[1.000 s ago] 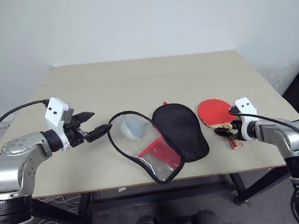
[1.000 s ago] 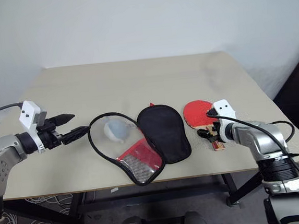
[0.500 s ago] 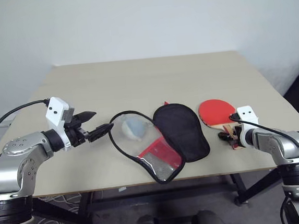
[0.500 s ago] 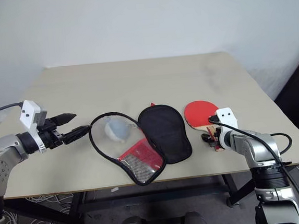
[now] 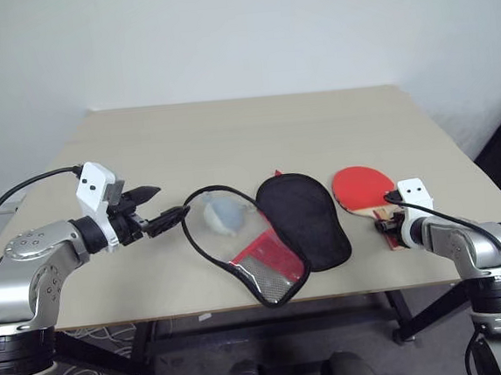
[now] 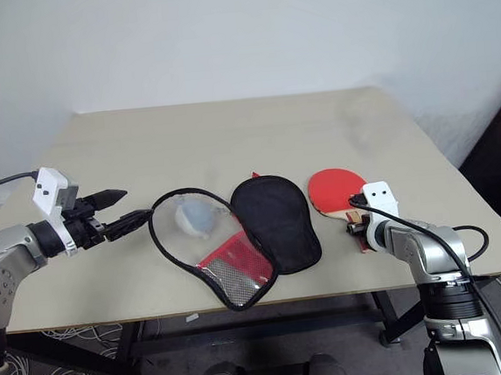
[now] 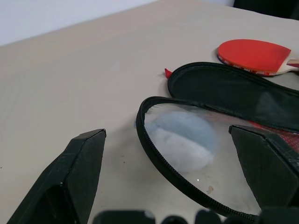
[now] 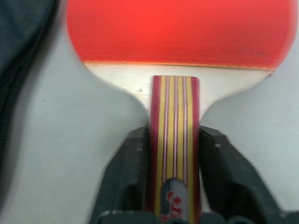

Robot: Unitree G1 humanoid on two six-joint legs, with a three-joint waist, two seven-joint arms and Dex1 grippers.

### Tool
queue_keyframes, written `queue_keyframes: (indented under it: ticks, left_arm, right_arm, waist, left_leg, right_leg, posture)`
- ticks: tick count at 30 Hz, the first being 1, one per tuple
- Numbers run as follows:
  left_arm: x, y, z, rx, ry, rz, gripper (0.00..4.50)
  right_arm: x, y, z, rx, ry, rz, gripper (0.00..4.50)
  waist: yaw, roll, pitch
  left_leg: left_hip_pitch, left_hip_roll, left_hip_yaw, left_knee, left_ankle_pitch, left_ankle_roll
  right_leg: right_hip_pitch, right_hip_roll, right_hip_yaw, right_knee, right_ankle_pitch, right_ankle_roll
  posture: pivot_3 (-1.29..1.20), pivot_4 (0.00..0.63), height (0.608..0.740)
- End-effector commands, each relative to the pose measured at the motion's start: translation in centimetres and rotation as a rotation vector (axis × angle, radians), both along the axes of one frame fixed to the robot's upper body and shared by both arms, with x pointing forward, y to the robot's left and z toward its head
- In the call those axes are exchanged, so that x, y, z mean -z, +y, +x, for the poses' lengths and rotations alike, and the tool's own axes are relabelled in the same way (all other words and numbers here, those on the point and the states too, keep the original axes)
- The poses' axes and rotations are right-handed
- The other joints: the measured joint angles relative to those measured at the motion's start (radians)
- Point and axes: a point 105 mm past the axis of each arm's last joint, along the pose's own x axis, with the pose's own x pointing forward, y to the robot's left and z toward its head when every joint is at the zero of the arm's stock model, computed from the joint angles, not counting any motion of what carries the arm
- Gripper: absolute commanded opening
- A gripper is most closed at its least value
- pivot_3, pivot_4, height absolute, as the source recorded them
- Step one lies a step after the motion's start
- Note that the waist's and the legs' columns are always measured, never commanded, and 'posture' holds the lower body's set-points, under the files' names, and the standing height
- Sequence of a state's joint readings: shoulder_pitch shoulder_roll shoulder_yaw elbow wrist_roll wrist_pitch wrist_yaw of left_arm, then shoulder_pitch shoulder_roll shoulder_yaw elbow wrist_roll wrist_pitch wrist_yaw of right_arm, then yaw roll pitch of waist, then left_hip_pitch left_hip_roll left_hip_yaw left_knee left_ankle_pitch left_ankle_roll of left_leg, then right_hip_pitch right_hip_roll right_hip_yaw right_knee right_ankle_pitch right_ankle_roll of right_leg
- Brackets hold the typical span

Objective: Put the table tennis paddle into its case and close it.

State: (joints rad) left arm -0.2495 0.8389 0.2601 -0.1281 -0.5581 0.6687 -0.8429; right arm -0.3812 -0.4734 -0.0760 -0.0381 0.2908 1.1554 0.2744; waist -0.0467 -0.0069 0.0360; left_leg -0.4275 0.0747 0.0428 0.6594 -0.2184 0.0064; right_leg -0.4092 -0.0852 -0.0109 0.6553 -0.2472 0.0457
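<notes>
Wood-handled and red-faced, the table tennis paddle (image 8: 176,93) lay flat near the worktop's (image 5: 228,132) front right corner, and your right hand (image 8: 174,186) had just clamped onto its striped handle: a second earlier those fingers stood wide around it, and in the right wrist view both black fingers (image 8: 125,179) pressed the handle's sides. That reads as the grasp made, with the paddle still resting on the surface and not yet lifted.

Toward the middle of the front edge, the case (image 5: 272,229) lay unzipped and spread open, its red and mesh flap nearest you, its black half just left of the paddle's blade without clearly touching it. A pale bluish-white wad (image 7: 184,140) sat inside the open ring of trim.

Your left hand (image 5: 154,210) hovered near the left edge, fingers spread wide and empty, pointing at the case's rim, unchanged over that second. You would probably need it to steady the pouch when the paddle comes across.
</notes>
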Motion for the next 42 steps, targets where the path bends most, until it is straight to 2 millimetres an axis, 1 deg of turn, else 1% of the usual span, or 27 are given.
queue_keyframes:
  ticks: [1,3,6,8,11,13,15,21,25,29,31,36,42]
  left_arm:
    - [-1.5,-0.3,0.1,0.005,-0.069,0.01,4.5]
    - [-1.5,-0.2,0.0,0.003,-0.069,0.01,4.5]
    - [-1.5,0.0,0.1,-0.005,-0.071,0.013,4.5]
    - [-1.5,0.0,0.1,-0.008,-0.073,0.014,4.5]
    - [-1.5,0.0,0.1,-0.009,-0.074,0.014,4.5]
    - [-1.4,-0.1,0.0,-0.009,-0.075,0.012,4.5]
    - [-1.4,-0.1,0.0,-0.009,-0.074,0.012,4.5]
    - [-1.3,0.1,0.0,-0.02,-0.07,0.015,4.5]
    - [-1.3,0.1,0.0,-0.019,-0.066,0.015,4.5]
    - [-1.2,0.1,0.1,-0.02,-0.065,0.014,4.5]
    - [-1.2,0.1,0.2,-0.021,-0.066,0.013,4.5]
    - [-1.1,0.1,0.1,-0.024,-0.063,0.009,4.5]
    - [-0.9,0.1,0.0,-0.025,-0.057,0.006,4.5]
  right_arm:
    - [-2.9,-0.4,1.8,0.048,-0.121,0.002,1.1]
    - [-4.8,0.9,2.7,0.012,-0.199,0.038,1.1]
    - [-8.5,6.1,2.7,-0.17,-0.312,0.178,1.1]
    - [-10.0,8.4,2.3,-0.243,-0.346,0.241,1.1]
    - [-10.9,11.1,1.1,-0.322,-0.339,0.302,1.1]
    - [-10.5,12.7,0.0,-0.365,-0.307,0.312,1.1]
    - [-9.5,13.5,-0.8,-0.387,-0.265,0.299,1.1]
    - [-6.3,14.2,-2.3,-0.376,-0.161,0.286,1.1]
    - [-4.1,13.4,-2.4,-0.312,-0.095,0.248,1.1]
    - [-2.6,12.4,-1.9,-0.246,-0.056,0.203,1.1]
    - [-2.3,12.0,-1.3,-0.211,-0.064,0.173,1.1]
    - [-2.2,11.8,-0.6,-0.168,-0.083,0.151,1.1]
    - [-2.3,12.1,-0.5,-0.161,-0.091,0.142,1.1]
  waist:
    - [0.0,0.0,0.0]
    - [-0.001,0.001,0.001]
    - [-0.004,0.002,0.001]
    - [-0.005,0.003,0.002]
    - [0.001,0.002,0.001]
    - [0.011,0.0,0.001]
    - [0.018,0.0,0.0]
    - [0.024,0.0,0.001]
    - [0.024,0.0,0.001]
    - [0.024,0.0,0.001]
    - [0.024,0.0,0.001]
    - [0.024,0.0,0.001]
    - [0.024,0.0,0.001]
  left_leg:
    - [0.0,0.0,0.0,0.0,0.0,0.0]
    - [0.0,0.0,0.0,0.0,0.0,0.0]
    - [0.0,0.0,0.0,-0.001,0.0,0.0]
    - [0.0,0.001,0.001,-0.001,0.0,0.0]
    - [0.0,0.001,0.001,-0.002,0.0,0.0]
    - [0.0,0.001,0.0,-0.001,0.0,0.0]
    - [-0.001,0.001,0.0,0.0,0.0,0.0]
    - [-0.001,0.001,0.001,0.0,0.0,0.0]
    - [-0.001,0.001,0.001,0.0,0.0,0.0]
    - [-0.001,0.001,0.001,0.0,0.0,0.0]
    - [-0.001,0.001,0.001,0.0,0.0,0.0]
    - [-0.001,0.001,0.001,0.0,0.0,0.0]
    - [-0.001,0.001,0.001,0.0,0.0,0.0]
  right_leg:
    - [0.0,0.0,0.0,0.0,0.0,0.0]
    - [0.0,0.0,0.0,0.0,0.0,0.0]
    - [-0.002,0.001,0.001,0.001,0.0,0.0]
    - [-0.002,0.002,0.002,0.001,0.0,0.0]
    - [-0.002,0.001,0.001,0.001,0.0,0.0]
    - [0.0,0.001,-0.001,0.001,0.0,0.0]
    - [0.0,0.0,-0.001,0.001,0.0,0.0]
    - [-0.001,0.0,-0.001,0.001,0.0,0.0]
    - [-0.001,0.0,-0.001,0.001,0.0,0.0]
    - [-0.001,0.0,-0.001,0.001,0.0,0.0]
    - [-0.001,0.0,-0.001,0.001,0.0,0.0]
    - [-0.001,0.0,-0.001,0.001,0.0,0.0]
    - [-0.001,0.0,-0.001,0.001,0.0,0.0]
  posture:
    - [0.0,0.0,0.74]
    - [0.0,0.0,0.74]
    - [0.0,0.0,0.74]
    - [0.0,0.0,0.74]
    - [0.0,0.0,0.74]
    - [0.0,0.0,0.74]
    - [0.0,0.0,0.74]
    - [0.0,0.0,0.74]
    - [0.0,0.0,0.74]
    - [0.0,0.0,0.74]
    - [0.0,0.0,0.74]
    - [0.0,0.0,0.74]
    - [0.0,0.0,0.74]
